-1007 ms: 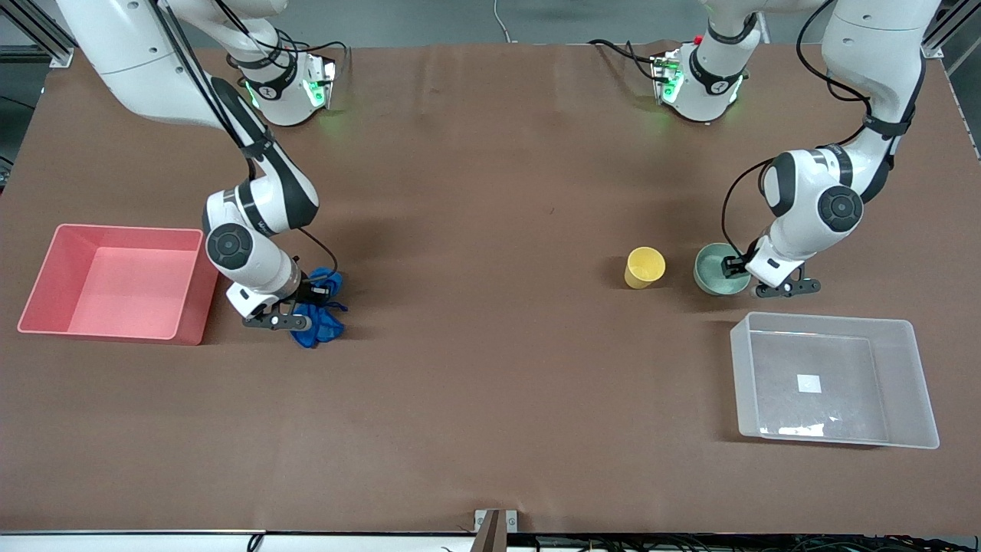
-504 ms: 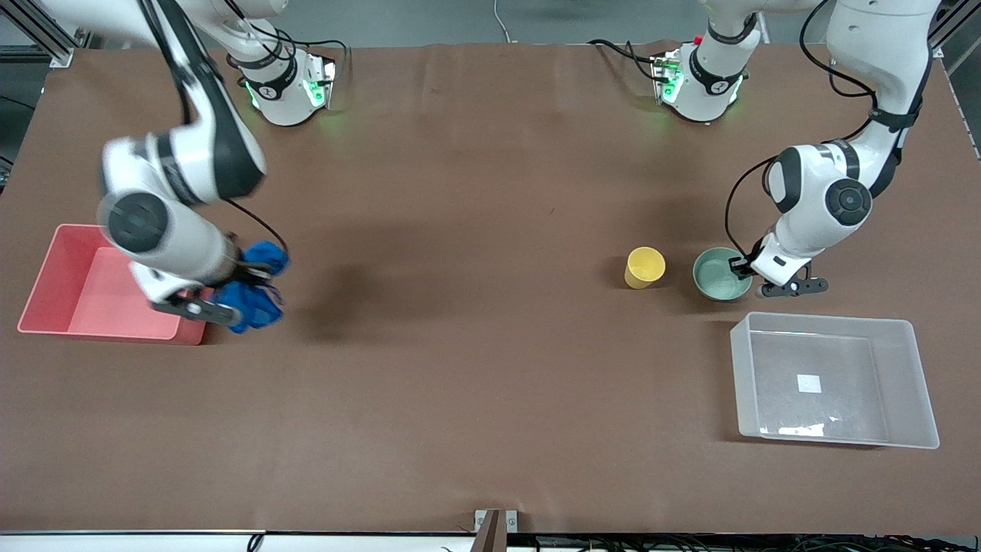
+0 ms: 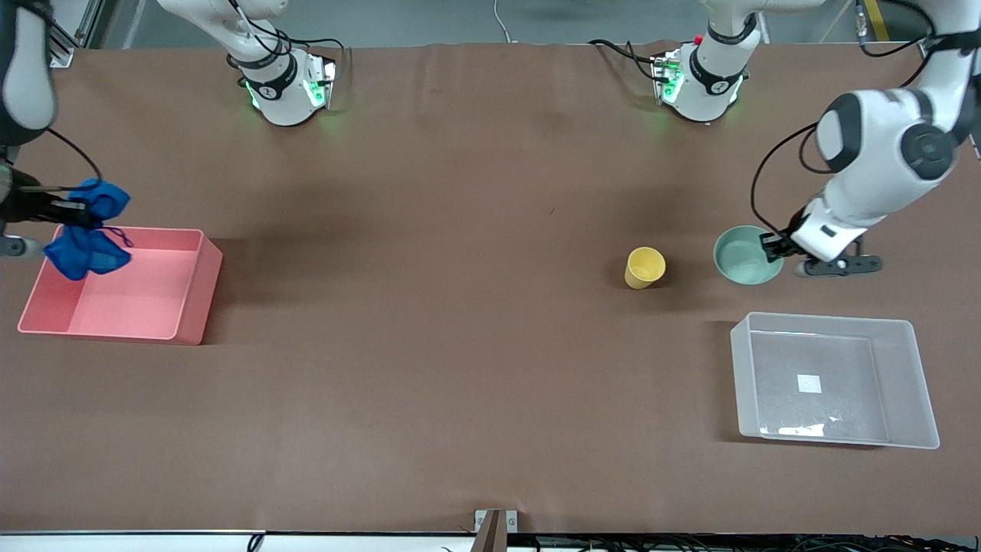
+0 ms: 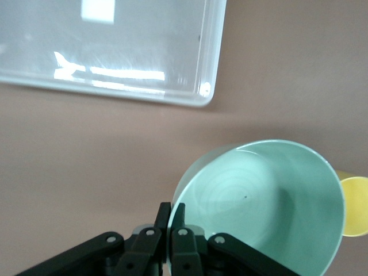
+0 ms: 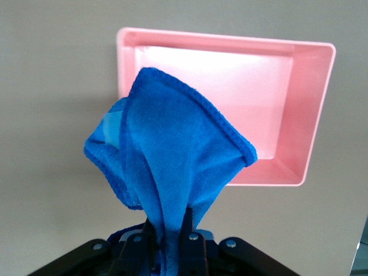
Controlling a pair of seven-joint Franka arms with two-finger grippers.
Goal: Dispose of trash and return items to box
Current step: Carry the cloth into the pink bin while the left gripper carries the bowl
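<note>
Two jobs on the go at once here. My right gripper (image 5: 172,241) is clamped on the blue rag (image 3: 86,230), fingers pinched tight on a bunched fold, and the cloth hangs under it in the air. From that wrist camera the pink bin (image 5: 313,115) sits below and a bit off from where the rag dangles, so I'd say I'm over the bin's rim at the right arm's end of the table, not squarely over the middle yet. Next move there, as I read it: slide in until the rag hangs over the bin floor, then let go. That thin string end could snag on the rim if I drop too early.

My left gripper (image 4: 171,227) has the mint-green bowl (image 3: 747,254) by its rim, one finger inside and one outside, closed down on the wall. The bowl looks lifted and tipped a little. The clear box (image 3: 831,381) is just past the bowl from the gripper's point of view, with the yellow cup (image 3: 644,267) right beside the bowl and standing on the table (image 3: 460,345). So this step is carrying the bowl over the box wall and lowering it in. The cup is left for after.
</note>
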